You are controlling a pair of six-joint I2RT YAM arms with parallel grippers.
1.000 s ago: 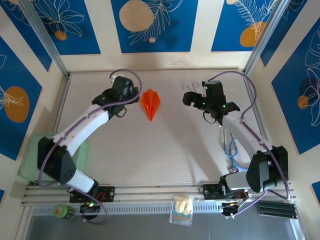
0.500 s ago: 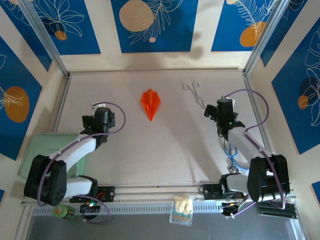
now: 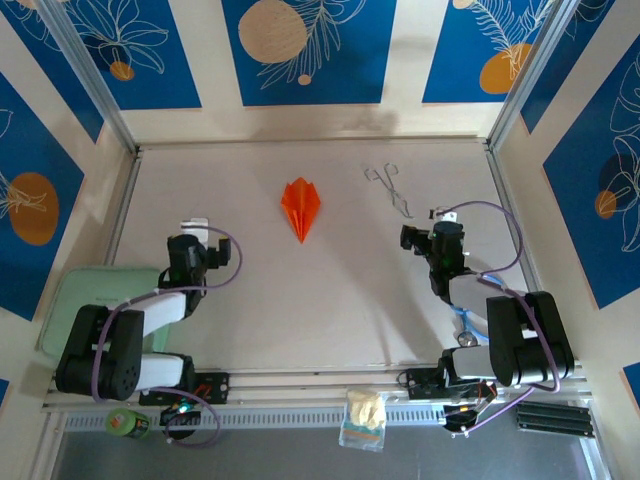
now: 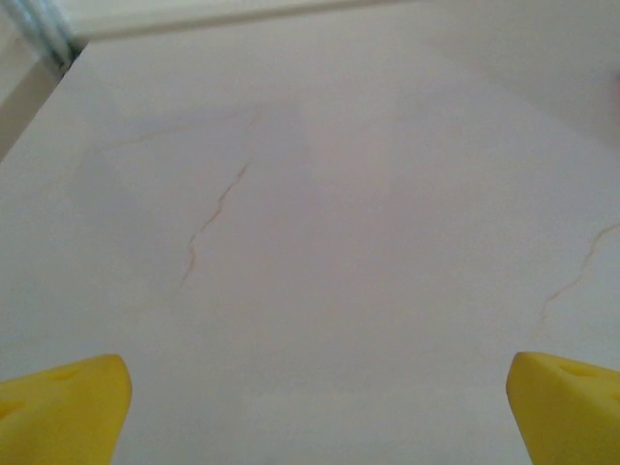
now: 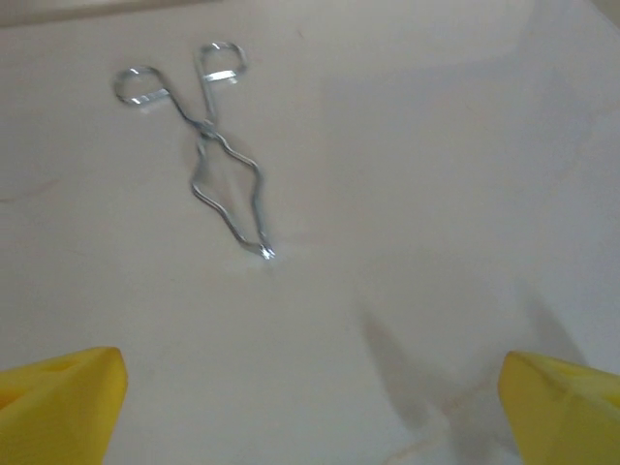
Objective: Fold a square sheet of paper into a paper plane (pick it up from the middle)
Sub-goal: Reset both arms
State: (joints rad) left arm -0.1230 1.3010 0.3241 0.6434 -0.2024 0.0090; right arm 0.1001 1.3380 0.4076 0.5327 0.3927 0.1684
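The square sheet of paper lies folded as an orange paper plane (image 3: 301, 207), a pointed dart with its tip toward me, flat on the table's far middle. Nothing touches it. My left gripper (image 3: 196, 230) is pulled back at the left, well short of the plane. In the left wrist view it (image 4: 315, 412) is open, yellow fingertips (image 4: 63, 407) wide apart over bare table. My right gripper (image 3: 434, 226) sits back at the right. It (image 5: 310, 412) is open too, with nothing between its fingertips (image 5: 557, 407).
Metal tongs (image 3: 388, 188) lie on the table ahead of the right gripper, also seen from the right wrist (image 5: 208, 155). A pale green tray (image 3: 55, 310) sits on the table's near left corner. A small bag (image 3: 363, 418) and a green roll (image 3: 125, 423) rest by the near rail.
Both arms have drawn back from beside the paper plane toward the near edge and folded in. The plane and tongs have not moved.
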